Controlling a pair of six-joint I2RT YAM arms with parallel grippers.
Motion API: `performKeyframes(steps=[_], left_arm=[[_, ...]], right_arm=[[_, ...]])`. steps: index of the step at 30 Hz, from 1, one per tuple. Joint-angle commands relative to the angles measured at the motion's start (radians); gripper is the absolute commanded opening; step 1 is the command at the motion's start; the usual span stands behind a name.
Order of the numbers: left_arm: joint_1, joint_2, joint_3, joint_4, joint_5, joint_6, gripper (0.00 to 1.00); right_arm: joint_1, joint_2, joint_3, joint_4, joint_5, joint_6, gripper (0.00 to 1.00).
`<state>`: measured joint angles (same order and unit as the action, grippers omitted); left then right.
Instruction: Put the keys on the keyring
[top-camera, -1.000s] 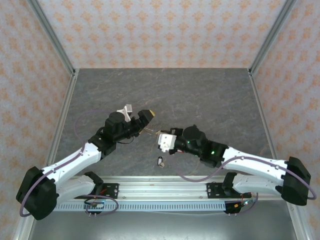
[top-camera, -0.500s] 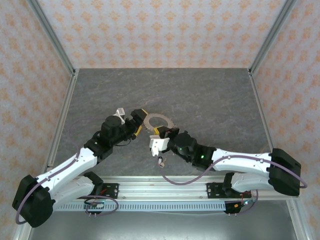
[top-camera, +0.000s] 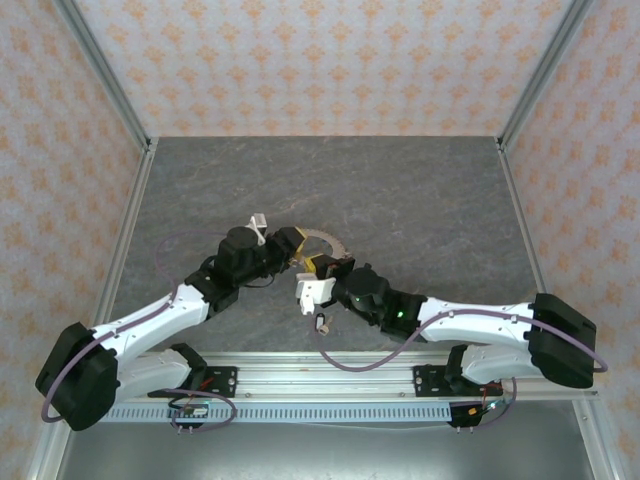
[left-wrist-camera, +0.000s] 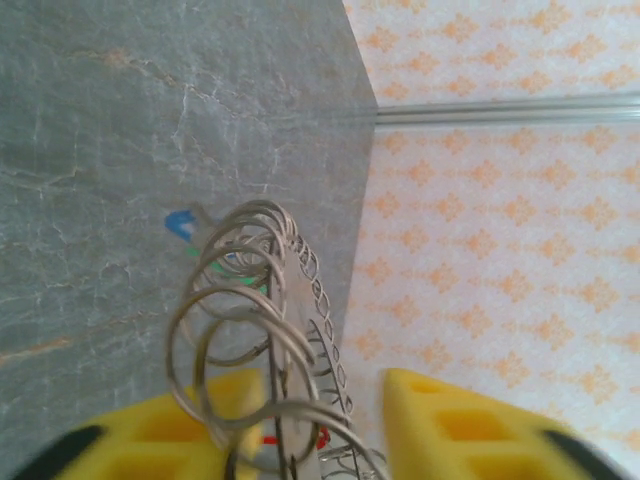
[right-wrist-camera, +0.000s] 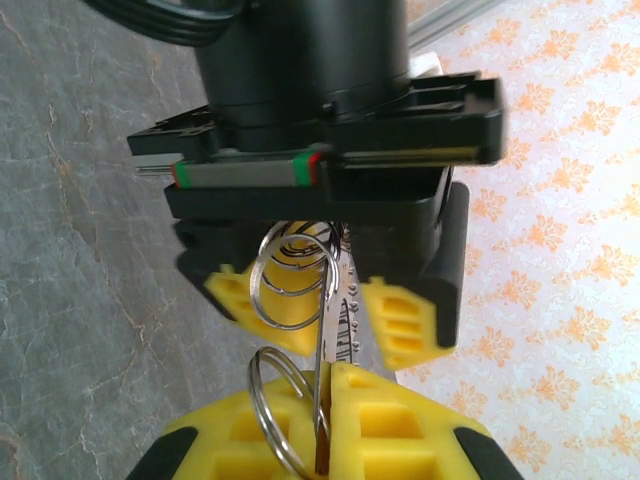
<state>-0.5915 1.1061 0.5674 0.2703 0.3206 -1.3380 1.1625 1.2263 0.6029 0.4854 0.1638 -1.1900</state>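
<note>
1. Centrally, the large thin grey-brown ribbed wire keyring (top-camera: 330, 240) sat between both grippers, with silver split rings (right-wrist-camera: 290, 270) on it; a small blue tag (left-wrist-camera: 180, 222) and green tag (left-wrist-camera: 235, 262) showed just behind the coils.
2. The right gripper (right-wrist-camera: 322, 385) was clenched on the keyring's wire.
3. The left gripper (top-camera: 292, 247) had its yellow pads (left-wrist-camera: 450, 420) apart around the keyring; whether they pinched it could not be told.
4. A small dark key piece (top-camera: 321, 323) lay loose on the near side.
5. Bare grey stone-look table (top-camera: 420, 200) stretched far and right to the patterned walls (top-camera: 330, 60).

**Robot test cell on a lab bench**

A left arm (top-camera: 150, 320) and a right arm (top-camera: 480, 325) are sitting bolted to an aluminium rail (top-camera: 330, 375) at the edge of a grey stone-look tabletop (top-camera: 420, 190). Patterned backdrop panels (top-camera: 320, 60) in metal framing (top-camera: 100, 75) are enclosing it. A bare circuit board (top-camera: 190, 409) and purple cables (top-camera: 163, 252) are lying exposed.
</note>
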Motion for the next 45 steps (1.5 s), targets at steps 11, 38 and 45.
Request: performKeyframes(steps=[11,38,45], left_arm=[[0.024,-0.067,0.066,-0.063,0.01,0.461,0.0],[0.13,-0.014,0.33,-0.662,0.653,1.349,0.0],[0.137,0.014,0.35,-0.678,0.657,1.367,0.0]], right_arm=[[-0.091,-0.373,-0.067,-0.207,-0.267,0.55,0.37],[-0.359,-0.3,-0.239,-0.129,-0.753,0.43,0.15],[-0.343,-0.286,-0.282,-0.067,-0.691,0.418,0.16]])
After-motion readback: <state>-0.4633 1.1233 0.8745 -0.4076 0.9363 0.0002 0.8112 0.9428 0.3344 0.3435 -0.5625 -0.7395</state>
